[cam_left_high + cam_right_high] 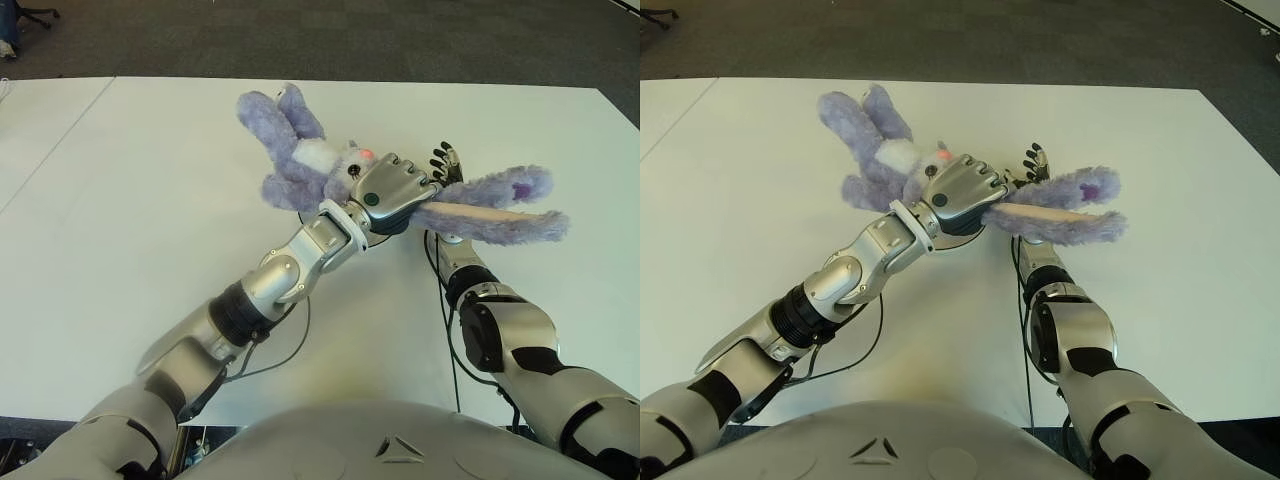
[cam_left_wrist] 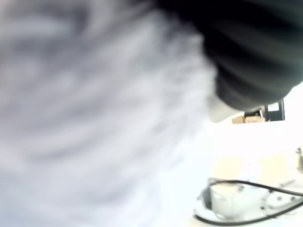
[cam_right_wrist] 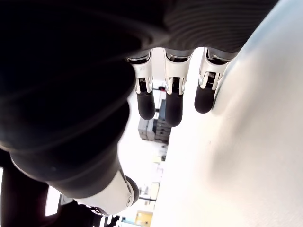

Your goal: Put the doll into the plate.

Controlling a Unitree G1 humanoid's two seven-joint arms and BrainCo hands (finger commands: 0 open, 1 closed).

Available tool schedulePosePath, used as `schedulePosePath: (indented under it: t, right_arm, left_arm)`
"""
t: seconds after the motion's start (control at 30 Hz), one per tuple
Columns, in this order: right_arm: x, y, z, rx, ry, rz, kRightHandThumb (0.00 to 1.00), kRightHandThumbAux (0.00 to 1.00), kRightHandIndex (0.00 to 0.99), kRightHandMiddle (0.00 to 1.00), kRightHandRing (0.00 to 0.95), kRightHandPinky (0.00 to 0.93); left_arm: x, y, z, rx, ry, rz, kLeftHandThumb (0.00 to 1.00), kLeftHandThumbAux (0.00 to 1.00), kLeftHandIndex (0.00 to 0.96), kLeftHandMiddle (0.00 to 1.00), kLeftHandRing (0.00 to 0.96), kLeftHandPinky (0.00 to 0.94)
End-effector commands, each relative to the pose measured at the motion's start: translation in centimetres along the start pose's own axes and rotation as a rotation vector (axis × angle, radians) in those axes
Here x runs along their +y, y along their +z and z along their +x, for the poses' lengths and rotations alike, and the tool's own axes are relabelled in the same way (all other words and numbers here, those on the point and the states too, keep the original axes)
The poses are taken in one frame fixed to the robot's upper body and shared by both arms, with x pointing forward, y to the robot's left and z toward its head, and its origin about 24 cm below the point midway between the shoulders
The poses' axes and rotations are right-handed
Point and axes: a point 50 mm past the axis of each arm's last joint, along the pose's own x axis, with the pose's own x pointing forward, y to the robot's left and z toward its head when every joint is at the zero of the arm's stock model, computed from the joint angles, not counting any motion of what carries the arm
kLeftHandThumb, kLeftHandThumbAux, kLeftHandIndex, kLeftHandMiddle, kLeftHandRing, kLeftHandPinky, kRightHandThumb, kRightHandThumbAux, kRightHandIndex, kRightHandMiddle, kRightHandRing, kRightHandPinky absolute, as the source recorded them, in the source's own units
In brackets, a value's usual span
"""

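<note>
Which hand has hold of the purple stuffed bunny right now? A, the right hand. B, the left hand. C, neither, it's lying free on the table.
B: the left hand is closed over the purple bunny doll near its head, while the right hand shows behind the long ears with fingers extended, holding nothing.

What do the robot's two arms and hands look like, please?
Both arms are silver-grey shells with black joint bands, and thin black cables loop beside each forearm. The left hand has a grey metallic back with a green dot. The right hand has white fingers with black tips.
</note>
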Motion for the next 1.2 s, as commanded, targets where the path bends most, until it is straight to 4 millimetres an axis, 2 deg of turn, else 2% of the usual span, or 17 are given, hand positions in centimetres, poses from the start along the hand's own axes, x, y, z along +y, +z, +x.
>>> schedulePosePath:
  t: [0.03,0.23,0.47,0.63,0.77,0.97,1.07,1.2]
  right_arm:
    - [1.2,-8.8,-6.5,0.376,0.067,-0.063,0.439,0.914,0.129,0.159,0.145,0.142]
    - [1.4,-8.6,-6.4,0.365,0.064,-0.074,0.451,0.914,0.142,0.167,0.148,0.142]
    - [1.7,-8.3,-6.2,0.352,0.06,-0.095,0.446,0.917,0.15,0.178,0.154,0.147]
    - [1.7,-8.3,-6.2,0.351,0.059,-0.105,0.443,0.921,0.147,0.185,0.165,0.157]
    - [1.5,-8.5,-6.3,0.362,0.061,-0.108,0.416,0.927,0.134,0.177,0.157,0.13]
    - [1.3,-8.7,-6.3,0.377,0.062,-0.105,0.416,0.925,0.139,0.176,0.159,0.138]
    - [1.2,-8.9,-6.4,0.399,0.061,-0.098,0.441,0.913,0.134,0.19,0.182,0.189]
    - [1.1,-9.1,-6.6,0.413,0.065,-0.099,0.454,0.911,0.12,0.191,0.192,0.201]
  left_arm:
    - [-0.8,0.2,-0.9,0.029,-0.095,-0.045,0.745,0.696,0.441,0.785,0.806,0.847]
    - [-1.0,0.4,-1.3,0.024,-0.116,-0.039,0.743,0.696,0.44,0.784,0.807,0.85]
    - [-2.4,0.0,-1.1,0.039,-0.151,-0.026,0.742,0.697,0.44,0.783,0.808,0.851]
    - [-4.8,-0.9,-0.6,0.059,-0.179,-0.016,0.741,0.697,0.44,0.781,0.803,0.838]
    - [-6.3,-1.3,-0.2,0.064,-0.157,-0.002,0.73,0.701,0.431,0.797,0.83,0.867]
    - [-6.8,-1.5,0.1,0.064,-0.112,0.005,0.711,0.703,0.419,0.801,0.84,0.857]
    - [-7.3,-1.5,0.0,0.071,-0.065,0.005,0.694,0.704,0.411,0.756,0.805,0.811]
    - [-7.3,-1.5,0.0,0.062,-0.04,0.024,0.691,0.704,0.409,0.727,0.791,0.824]
